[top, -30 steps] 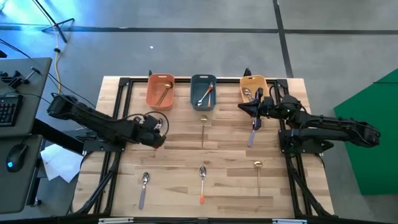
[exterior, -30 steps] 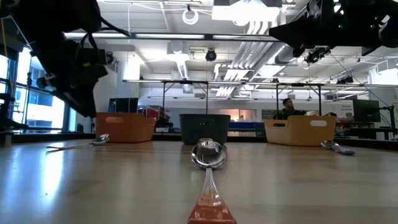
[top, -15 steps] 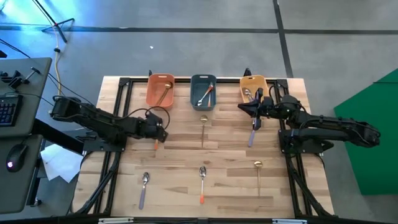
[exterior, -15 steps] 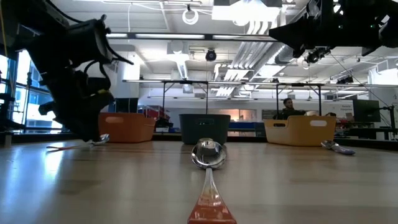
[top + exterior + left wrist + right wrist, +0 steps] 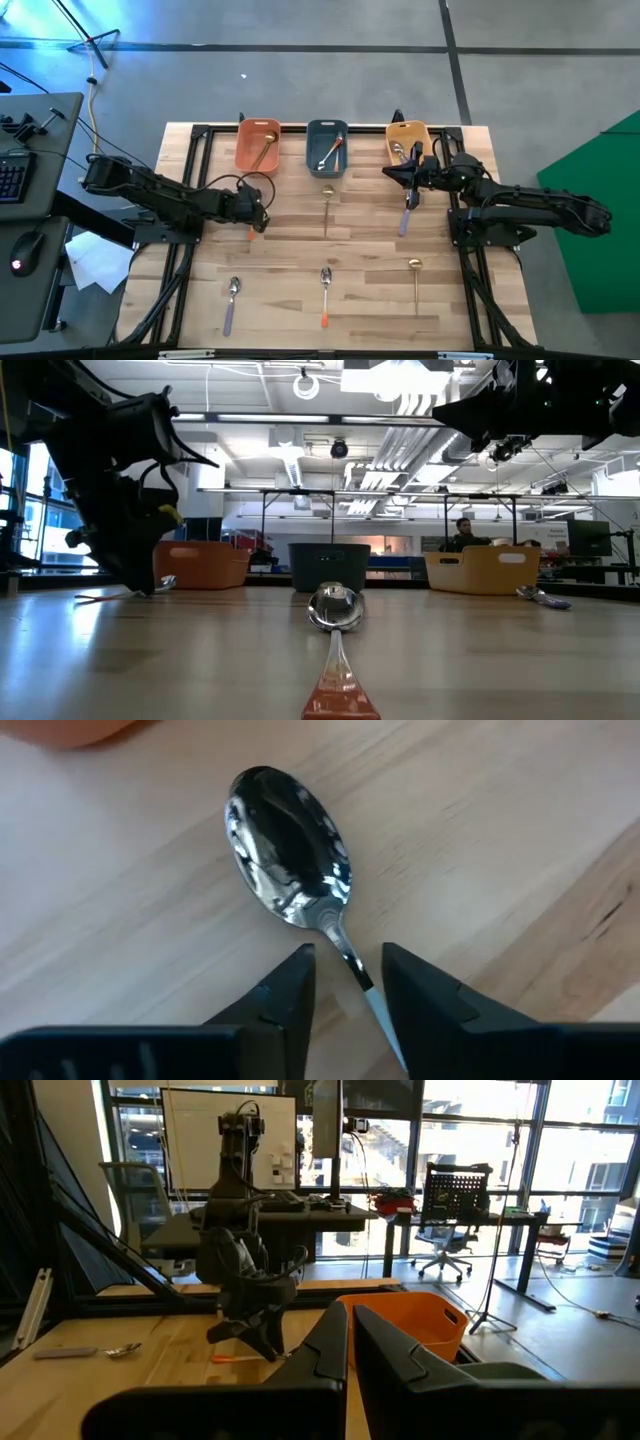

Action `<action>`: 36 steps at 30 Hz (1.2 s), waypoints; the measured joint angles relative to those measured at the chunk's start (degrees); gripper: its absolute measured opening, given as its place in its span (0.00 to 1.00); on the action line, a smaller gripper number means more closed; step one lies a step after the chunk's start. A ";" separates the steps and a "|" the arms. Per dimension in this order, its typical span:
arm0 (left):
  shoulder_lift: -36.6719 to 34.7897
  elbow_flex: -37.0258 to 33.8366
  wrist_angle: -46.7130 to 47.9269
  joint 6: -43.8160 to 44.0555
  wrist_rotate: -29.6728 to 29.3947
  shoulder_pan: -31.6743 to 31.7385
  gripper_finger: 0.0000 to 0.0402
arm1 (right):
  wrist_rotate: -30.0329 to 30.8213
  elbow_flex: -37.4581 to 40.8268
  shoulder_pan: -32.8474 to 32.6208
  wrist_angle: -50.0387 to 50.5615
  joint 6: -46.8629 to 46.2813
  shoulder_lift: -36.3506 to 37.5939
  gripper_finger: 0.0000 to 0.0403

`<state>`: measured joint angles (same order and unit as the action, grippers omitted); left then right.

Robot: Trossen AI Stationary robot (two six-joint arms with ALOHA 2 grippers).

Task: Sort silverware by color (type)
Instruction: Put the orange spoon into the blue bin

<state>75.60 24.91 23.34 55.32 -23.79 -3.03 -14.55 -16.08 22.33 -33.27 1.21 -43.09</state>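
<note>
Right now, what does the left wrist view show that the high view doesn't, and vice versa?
Only the left wrist view: the left claw is open with its fingers either side of a spoon's thin neck, and the bowl lies on the wood.

Only the high view: the blue tray and yellow tray, the right claw over a purple-handled spoon, and four more loose spoons.

Both: the left claw down at that spoon near the orange tray.

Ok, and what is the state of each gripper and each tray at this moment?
left gripper: open, fingers astride the neck of a spoon.
right gripper: shut, empty.
orange tray: gold spoon inside.
blue tray: silverware inside.
yellow tray: silverware inside.
</note>
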 joint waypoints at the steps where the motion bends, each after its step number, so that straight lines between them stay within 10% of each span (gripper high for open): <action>1: 0.32 0.00 -0.10 -0.21 0.07 -0.02 0.23 | 0.00 0.00 0.00 0.00 -0.34 0.00 0.01; 7: 0.05 0.39 -1.53 -6.03 2.09 0.03 0.03 | 0.00 0.00 0.00 0.04 -0.76 0.00 0.01; 17: -1.70 10.55 -3.34 -15.37 4.24 2.56 0.01 | 0.00 -0.02 0.00 -0.14 0.30 -0.02 0.01; 28: -0.54 20.46 -30.35 -23.50 10.71 15.71 0.00 | 0.00 -0.02 0.00 0.21 0.31 -0.02 0.01; 36: 11.09 31.20 -42.91 -20.05 25.86 25.33 0.00 | 0.00 -0.02 0.00 0.43 0.41 -0.02 0.01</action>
<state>86.69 56.10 -19.57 35.27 2.07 22.29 -14.55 -16.10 22.33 -32.84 1.62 -43.11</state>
